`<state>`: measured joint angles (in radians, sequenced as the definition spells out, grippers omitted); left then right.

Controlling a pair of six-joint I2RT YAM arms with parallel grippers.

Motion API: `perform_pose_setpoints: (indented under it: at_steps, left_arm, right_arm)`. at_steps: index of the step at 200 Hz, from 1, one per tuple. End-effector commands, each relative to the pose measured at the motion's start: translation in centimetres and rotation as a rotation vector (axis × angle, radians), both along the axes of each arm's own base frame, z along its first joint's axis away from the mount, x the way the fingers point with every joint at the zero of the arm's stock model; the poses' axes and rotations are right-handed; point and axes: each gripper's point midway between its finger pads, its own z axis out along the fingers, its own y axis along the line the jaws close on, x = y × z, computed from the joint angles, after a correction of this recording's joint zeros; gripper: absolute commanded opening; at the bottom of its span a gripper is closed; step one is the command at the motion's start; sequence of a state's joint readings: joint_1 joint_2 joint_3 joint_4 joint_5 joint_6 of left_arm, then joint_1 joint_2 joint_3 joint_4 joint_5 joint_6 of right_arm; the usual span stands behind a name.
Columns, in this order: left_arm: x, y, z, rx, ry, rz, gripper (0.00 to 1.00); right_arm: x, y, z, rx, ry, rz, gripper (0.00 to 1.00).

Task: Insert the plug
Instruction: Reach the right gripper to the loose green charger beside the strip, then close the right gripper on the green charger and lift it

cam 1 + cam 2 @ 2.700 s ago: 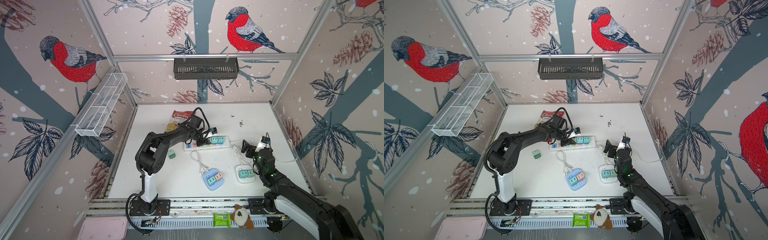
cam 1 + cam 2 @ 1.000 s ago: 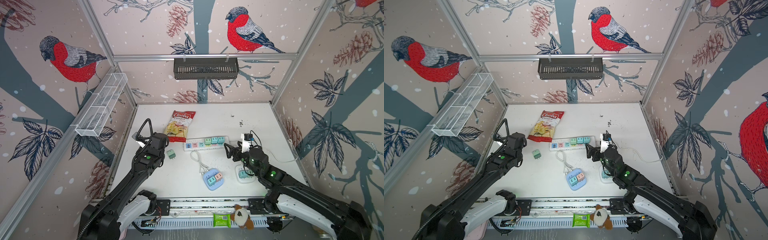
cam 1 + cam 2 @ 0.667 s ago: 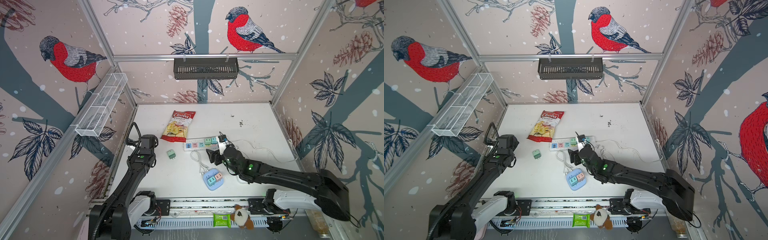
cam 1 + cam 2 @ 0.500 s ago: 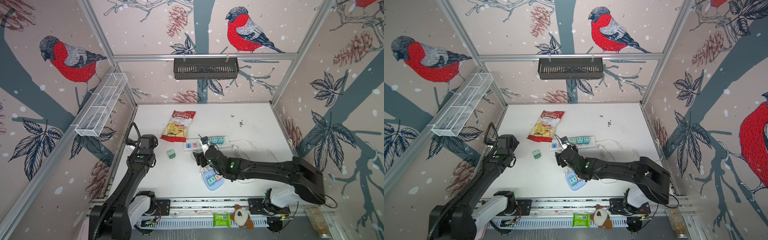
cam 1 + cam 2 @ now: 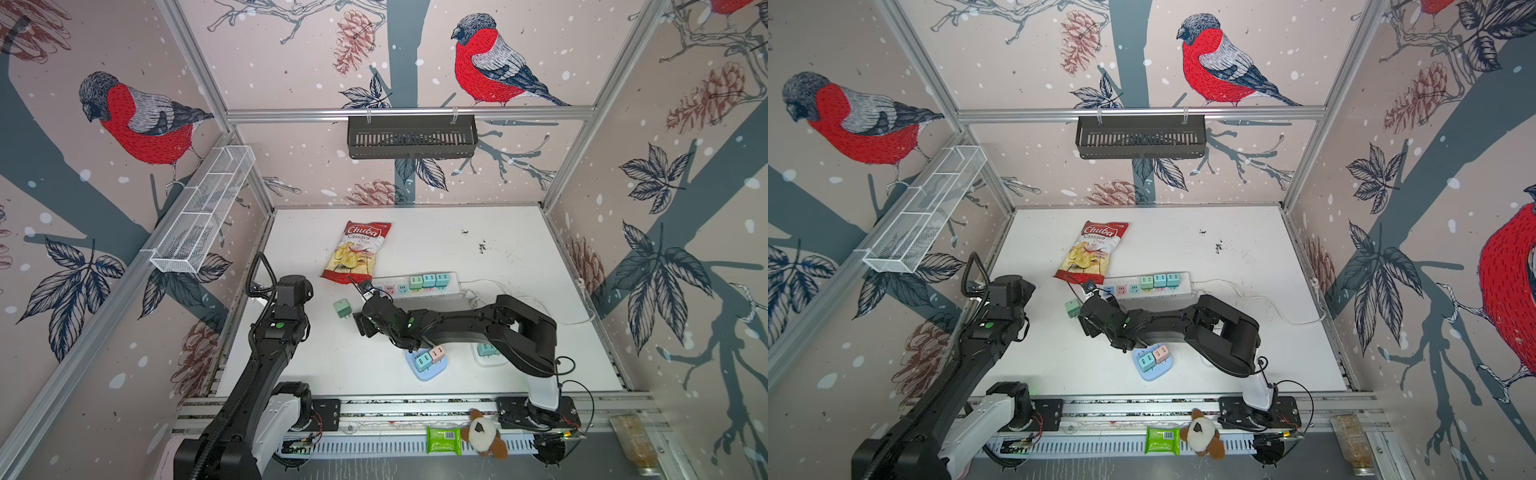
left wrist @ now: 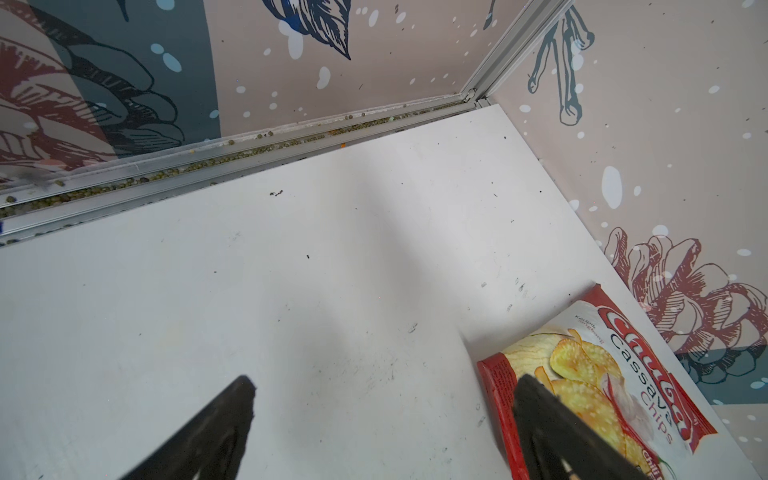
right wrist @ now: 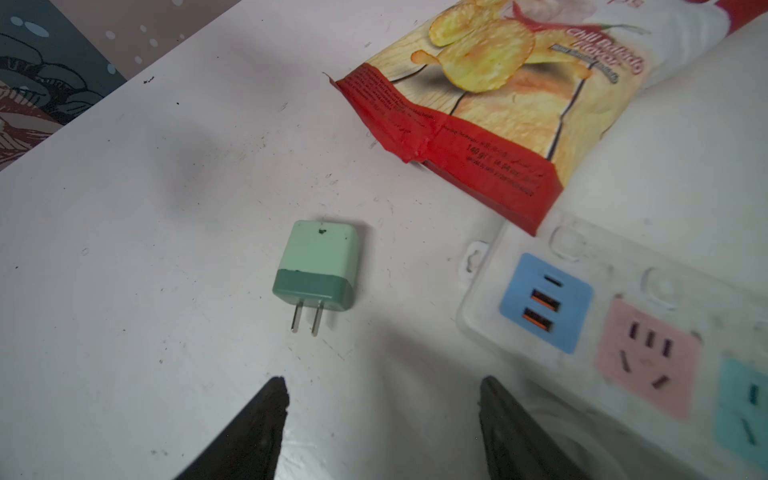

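The green plug (image 7: pixel 318 266) is lying flat and loose on the worktop (image 5: pixel 511 249), just left of the power strip (image 5: pixel 451 286) (three plugs (image 5: pixel 428 280) sit in it). Right jaws are apart and empty, seemingly just short of the plug. Left jaws are spread wide by the left wall, holding nothing.

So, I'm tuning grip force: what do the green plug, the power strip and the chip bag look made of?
Green plug: looks like matte hard plastic, two-tone, with a chipped spot; its prongs look like bare grey metal. Power strip: probably smooth white moulded plastic, scuffed. Chip bag: thin printed film, creased at its red edge.
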<state>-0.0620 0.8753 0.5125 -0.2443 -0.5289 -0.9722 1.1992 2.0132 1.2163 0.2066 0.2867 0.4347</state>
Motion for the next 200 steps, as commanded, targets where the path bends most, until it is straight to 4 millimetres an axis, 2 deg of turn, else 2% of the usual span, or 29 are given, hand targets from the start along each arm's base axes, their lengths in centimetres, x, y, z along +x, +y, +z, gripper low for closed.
perform_pose_setpoints:
  at_steps: [1, 64, 95, 130, 200]
  left_arm:
    - [-0.1, 0.6, 0.7, 0.009, -0.041, 0.042, 0.97]
    - [-0.5, 0.9, 0.9, 0.006, -0.057, 0.064, 0.97]
    - [-0.7, 0.9, 0.9, 0.001, -0.063, 0.072, 0.97]
    - [-0.7, 0.9, 0.9, -0.004, -0.068, 0.070, 0.97]
    - [-0.6, 0.8, 0.7, -0.004, -0.064, 0.067, 0.97]
  right_arm:
    - [0.0, 1.2, -0.8, -0.015, 0.009, 0.024, 0.75]
    - [-0.5, 5.1, -2.4, -0.022, 0.005, 0.061, 0.77]
    - [-0.3, 6.9, -3.9, -0.055, -0.024, 0.037, 0.77]
    - [0.9, 7.4, -5.9, -0.119, -0.050, -0.023, 0.77]
    - [1.3, 7.5, -7.3, -0.142, -0.063, -0.030, 0.74]
